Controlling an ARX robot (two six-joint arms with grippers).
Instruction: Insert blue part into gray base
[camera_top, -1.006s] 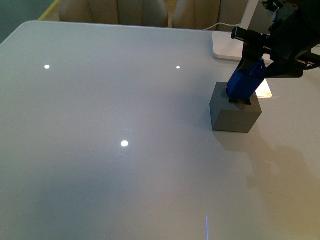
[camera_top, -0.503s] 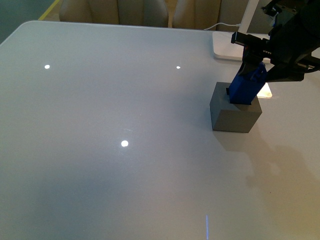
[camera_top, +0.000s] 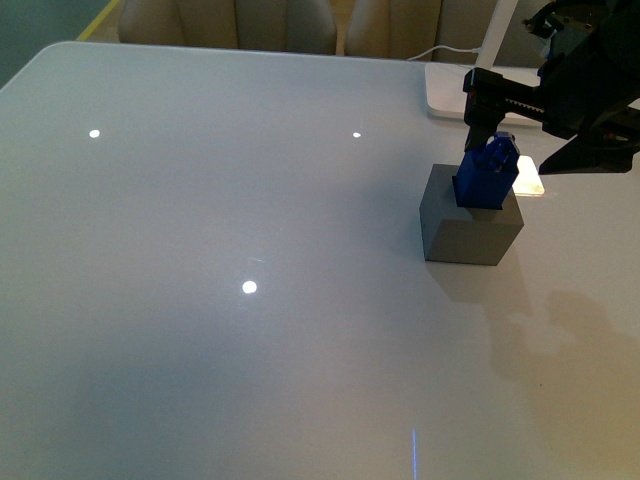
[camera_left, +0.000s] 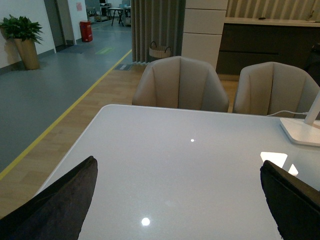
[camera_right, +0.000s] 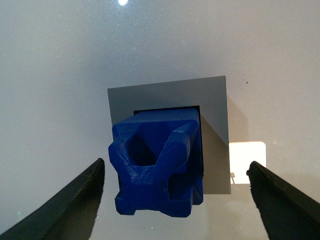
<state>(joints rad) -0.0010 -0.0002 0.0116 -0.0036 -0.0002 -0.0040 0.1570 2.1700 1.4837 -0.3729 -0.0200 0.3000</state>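
Front view: the blue part (camera_top: 487, 175) stands in the top hole of the gray base (camera_top: 468, 238), with its upper body protruding. Insertion appears largely done; full seating cannot be confirmed.

Left wrist view: the left gripper (camera_left: 177, 165) is spread apart over the table (camera_left: 165, 145) and holds nothing.

Right wrist view: the right gripper (camera_right: 175, 165) is spread wide, clear of the part. The dark blue looped handle faces the camera.
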